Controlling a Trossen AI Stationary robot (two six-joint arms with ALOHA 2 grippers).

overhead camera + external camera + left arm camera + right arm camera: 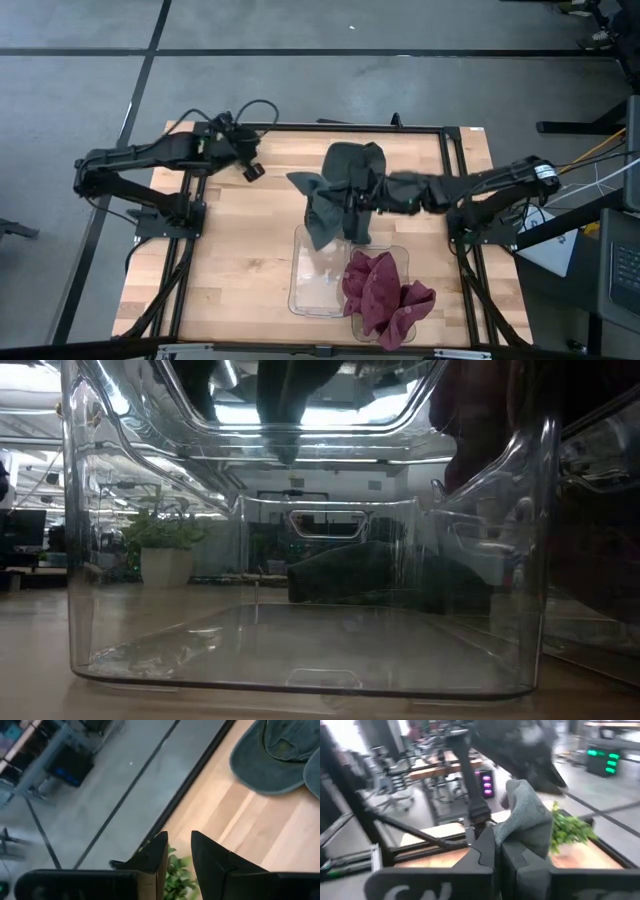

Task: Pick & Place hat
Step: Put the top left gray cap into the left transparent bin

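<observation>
A dark grey hat [322,215] hangs from my right gripper [352,197] over the far rim of the clear plastic bin [297,290]. In the low view the hat's lower end [285,410] dangles above the bin [70,560]. My right gripper [497,840] is shut on the hat's cloth [527,817]. A second dark grey hat [357,158] lies flat on the table behind it, and it also shows in the left wrist view [270,755]. My left gripper [252,172] moves near the table's far left, fingers a little apart [179,842]. My right gripper pinches a bunched fold of the grey hat [520,827] between its two fingers, coming level from the table's right side. The cloth stands up past the fingertips. The rest of the hat hangs slack below and to the left of the fingers, lifted off the table.
A maroon hat [385,297] is draped over a second clear bin, just right of the first, and shows dark through the wall [590,510]. A black frame [450,180] runs round the wooden table. Bare wood [240,260] lies left of the bin.
</observation>
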